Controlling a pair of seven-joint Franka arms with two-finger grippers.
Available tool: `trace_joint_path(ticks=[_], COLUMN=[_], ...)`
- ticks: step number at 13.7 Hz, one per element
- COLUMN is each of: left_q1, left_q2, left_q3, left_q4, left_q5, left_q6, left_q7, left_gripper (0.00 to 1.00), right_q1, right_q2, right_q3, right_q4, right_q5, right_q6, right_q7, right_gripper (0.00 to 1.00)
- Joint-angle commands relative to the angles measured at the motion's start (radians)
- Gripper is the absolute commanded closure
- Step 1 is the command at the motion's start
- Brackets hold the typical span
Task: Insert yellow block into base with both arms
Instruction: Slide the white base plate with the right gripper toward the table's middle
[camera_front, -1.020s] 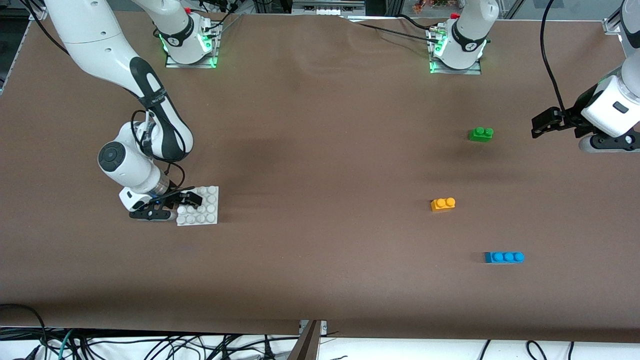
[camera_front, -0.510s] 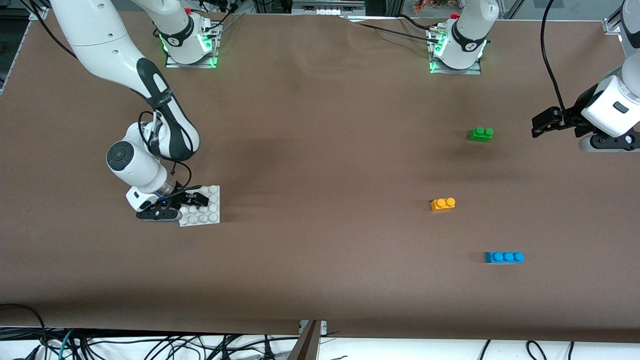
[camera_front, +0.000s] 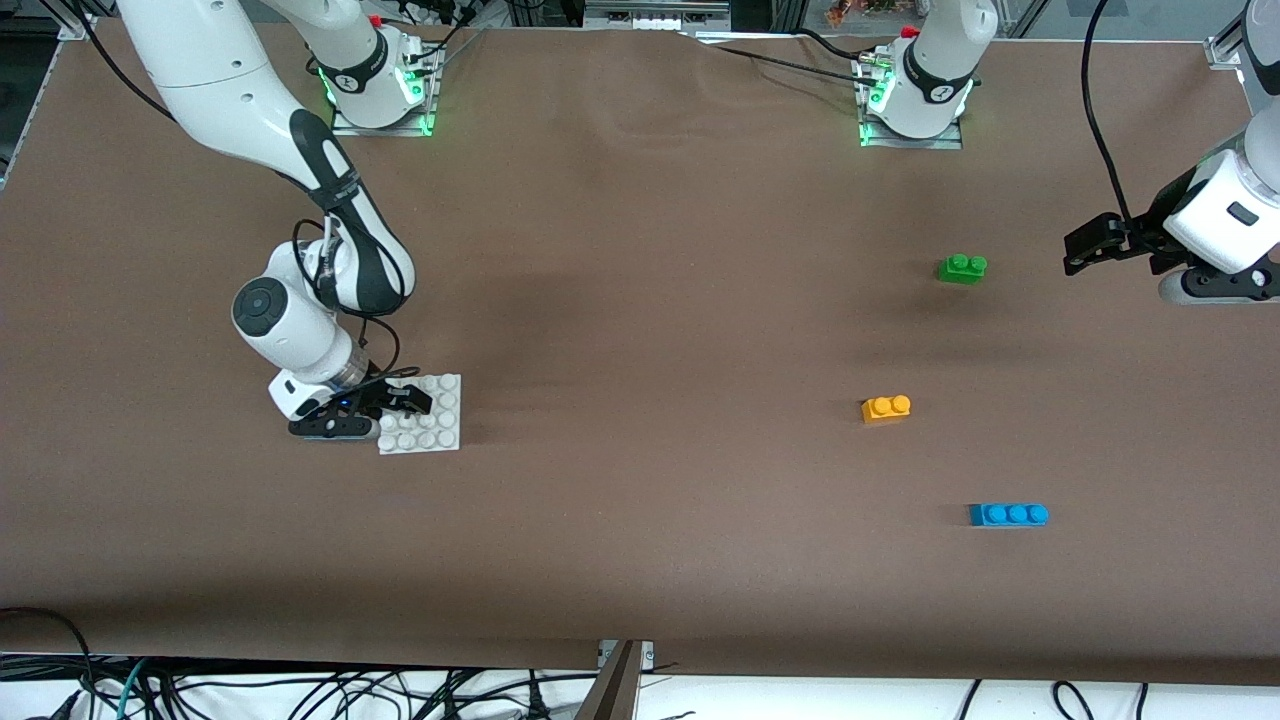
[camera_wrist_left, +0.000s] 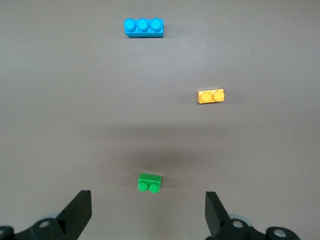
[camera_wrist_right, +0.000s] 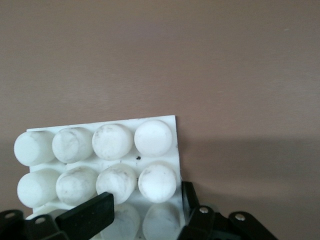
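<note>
The yellow block (camera_front: 886, 408) lies on the brown table toward the left arm's end and also shows in the left wrist view (camera_wrist_left: 211, 95). The white studded base (camera_front: 432, 425) is toward the right arm's end. My right gripper (camera_front: 393, 404) is shut on the base, gripping one edge row of studs. In the right wrist view the base (camera_wrist_right: 100, 150) fills the lower part, and that gripper (camera_wrist_right: 145, 212) has one finger on each side of a stud row. My left gripper (camera_front: 1085, 248) is open and empty in the air over the table beside the green brick; it also shows in the left wrist view (camera_wrist_left: 148, 220).
A green two-stud brick (camera_front: 962, 267) lies farther from the front camera than the yellow block. A blue three-stud brick (camera_front: 1008, 514) lies nearer. Both show in the left wrist view, green (camera_wrist_left: 150, 183) and blue (camera_wrist_left: 144, 27). Cables hang below the table's front edge.
My right gripper and the base in it have moved a little toward the left arm's end of the table. The left arm and the bricks have not moved.
</note>
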Motion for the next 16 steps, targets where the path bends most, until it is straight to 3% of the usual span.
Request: trace_joint_path(ticks=[1, 5, 16], left_q1=[0.000, 0.000, 0.000], left_q2=[0.016, 0.016, 0.016], left_q3=[0.001, 0.001, 0.001], left_q4=[0.039, 0.039, 0.039], left_q5=[-0.013, -0.013, -0.013], left_q6=[-0.027, -0.027, -0.027], left_q7=[0.006, 0.006, 0.006], left_gripper=[0.00, 0.00, 0.00], right_q1=[0.031, 0.111, 0.326], right_q2=[0.012, 0.053, 0.136], right_q3=[0.010, 0.008, 0.007], right_q4=[-0.005, 0.000, 0.086], right_q5=[0.020, 0.019, 0.019], right_q6=[0.033, 0.109, 0.163], right_q7=[0.029, 0.140, 0.348], right_gripper=[0.38, 0.38, 0.38])
